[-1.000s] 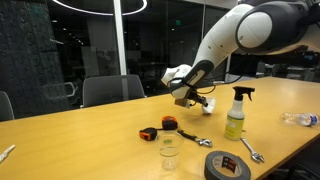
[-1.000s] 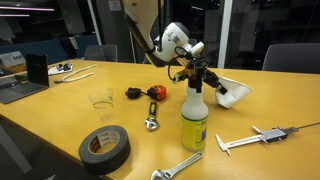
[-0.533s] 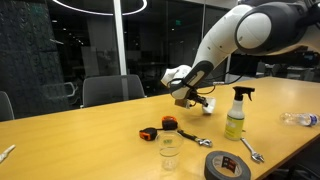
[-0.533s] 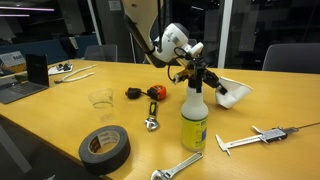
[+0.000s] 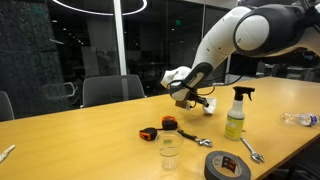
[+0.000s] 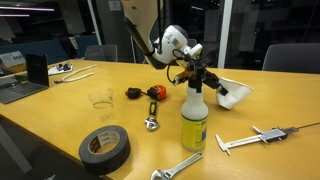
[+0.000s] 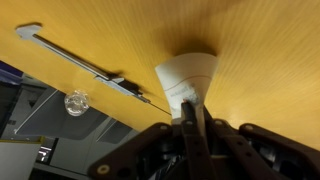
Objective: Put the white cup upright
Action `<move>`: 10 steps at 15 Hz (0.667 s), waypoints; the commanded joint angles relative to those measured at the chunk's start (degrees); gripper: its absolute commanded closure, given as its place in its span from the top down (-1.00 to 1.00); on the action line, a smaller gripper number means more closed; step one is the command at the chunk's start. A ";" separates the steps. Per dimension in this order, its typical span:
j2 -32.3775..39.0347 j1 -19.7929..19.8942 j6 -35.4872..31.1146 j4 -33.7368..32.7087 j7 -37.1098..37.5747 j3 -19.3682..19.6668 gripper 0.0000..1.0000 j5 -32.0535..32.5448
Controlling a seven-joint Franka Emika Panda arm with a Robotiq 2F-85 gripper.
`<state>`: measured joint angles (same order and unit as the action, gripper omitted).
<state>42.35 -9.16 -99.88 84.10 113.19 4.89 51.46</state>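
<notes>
The white cup [image 6: 232, 93] is held tilted in my gripper, just behind the spray bottle [image 6: 194, 110]. It also shows in an exterior view [image 5: 207, 103]. My gripper [image 6: 203, 78] is shut on the cup's wall. In the wrist view the two fingers [image 7: 190, 115] pinch the cup [image 7: 186, 74] at its near end, and the cup points away over the wooden table. In an exterior view my gripper [image 5: 186, 98] is low over the table, left of the spray bottle [image 5: 236, 112]. I cannot tell if the cup touches the table.
A clear glass cup [image 5: 169, 150] [image 6: 100, 98], a black tape roll [image 5: 227, 166] [image 6: 104, 147], an orange-black tool [image 6: 150, 93], wrenches [image 6: 175, 168], a caliper [image 6: 255, 138] [image 7: 90, 68] and a plastic bottle [image 5: 300, 119] lie on the table. A laptop [image 6: 25, 80] stands at one end.
</notes>
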 commanded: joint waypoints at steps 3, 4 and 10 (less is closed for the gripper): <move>2.26 -0.95 2.63 -2.75 1.52 0.71 -0.80 1.36; 2.31 -0.90 2.76 -2.82 1.46 0.63 -0.30 1.48; 2.77 -0.81 3.25 -3.13 1.21 0.44 0.37 1.55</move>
<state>43.54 -9.39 -98.30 83.42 113.76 4.91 52.58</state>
